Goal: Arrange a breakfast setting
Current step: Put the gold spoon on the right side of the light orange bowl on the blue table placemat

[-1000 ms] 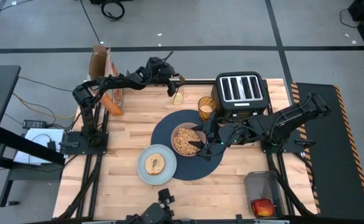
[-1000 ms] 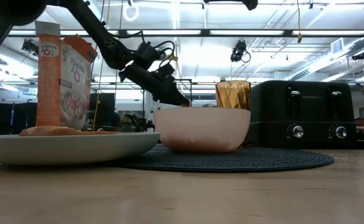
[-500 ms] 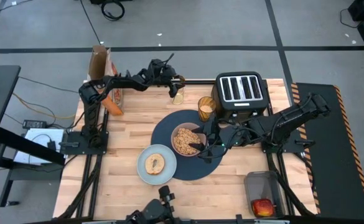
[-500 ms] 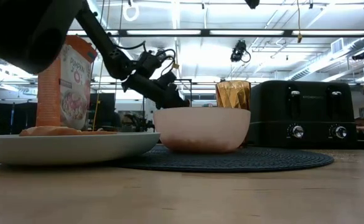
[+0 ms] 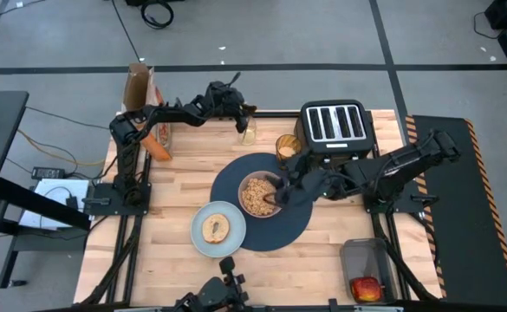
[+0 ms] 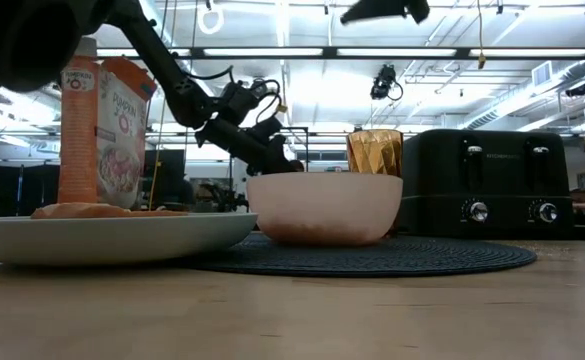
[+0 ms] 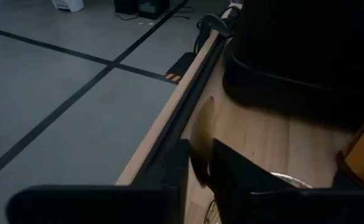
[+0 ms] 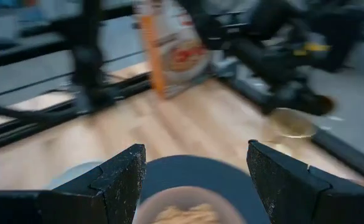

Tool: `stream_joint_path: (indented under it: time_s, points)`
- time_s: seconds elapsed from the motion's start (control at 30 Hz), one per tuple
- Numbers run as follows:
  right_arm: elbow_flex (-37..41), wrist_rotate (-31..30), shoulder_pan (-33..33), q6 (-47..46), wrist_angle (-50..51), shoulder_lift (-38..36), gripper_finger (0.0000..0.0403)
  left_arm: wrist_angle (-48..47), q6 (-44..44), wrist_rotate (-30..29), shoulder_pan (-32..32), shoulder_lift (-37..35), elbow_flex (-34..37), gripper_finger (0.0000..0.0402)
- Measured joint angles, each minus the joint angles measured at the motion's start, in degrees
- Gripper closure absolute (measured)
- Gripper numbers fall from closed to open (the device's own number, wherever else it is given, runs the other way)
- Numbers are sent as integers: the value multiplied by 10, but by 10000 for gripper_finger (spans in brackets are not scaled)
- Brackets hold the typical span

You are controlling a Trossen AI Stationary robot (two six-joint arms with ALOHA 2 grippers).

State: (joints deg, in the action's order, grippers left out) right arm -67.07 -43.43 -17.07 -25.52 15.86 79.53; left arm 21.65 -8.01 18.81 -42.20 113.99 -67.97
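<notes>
The pink bowl (image 5: 257, 196) with cereal stands on the round dark-blue mat (image 5: 301, 221). The pale-blue plate (image 5: 199, 241) overlaps the mat's near-left edge and carries the bagel (image 5: 215, 229). The amber tumbler (image 5: 287, 147) stands at the mat's far edge. The small clear glass (image 5: 248, 133) stands near the table's far edge. My left gripper (image 5: 243, 122) is just above the glass, shut on what looks like the gold spoon (image 7: 204, 122). My right gripper (image 5: 281, 189) hangs open and empty above the bowl's right side (image 8: 197, 180). The red apple (image 5: 366, 287) lies in a clear tub at the near right. My left gripper pinches a thin gold thing, seemingly the spoon, between its two fingers (image 7: 200, 163). Its pale gold rounded end (image 7: 205, 115) sticks out past the fingertips. It is lifted clear of the table, close above the glass. The fingers hide the place of contact itself.
The black toaster (image 5: 334, 126) stands at the far right, close behind the tumbler. The cereal box (image 5: 138, 86) stands at the far left corner, with its orange side showing. Bare wood shows left of the mat and along the near edge.
My right gripper has risen from beside the bowl's near-right rim and gone a little toward the table's far edge, still open. The bowl has stayed in place.
</notes>
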Motion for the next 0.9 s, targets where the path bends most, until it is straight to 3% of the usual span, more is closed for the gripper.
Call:
stream_joint_path:
  time_s: [0.17, 0.43, 0.9]
  points:
    - [0, -16, 38, -37, 49, 0, 119, 6, 10, 0, 0, 0, -1, 371]
    - [0, -6, 75, -45, 89, 0, 119, 2, 16, -7, 0, -24, -1, 367]
    - [0, 14, 101, -33, 128, 0, 119, -63, 78, -26, 11, -162, -1, 373]
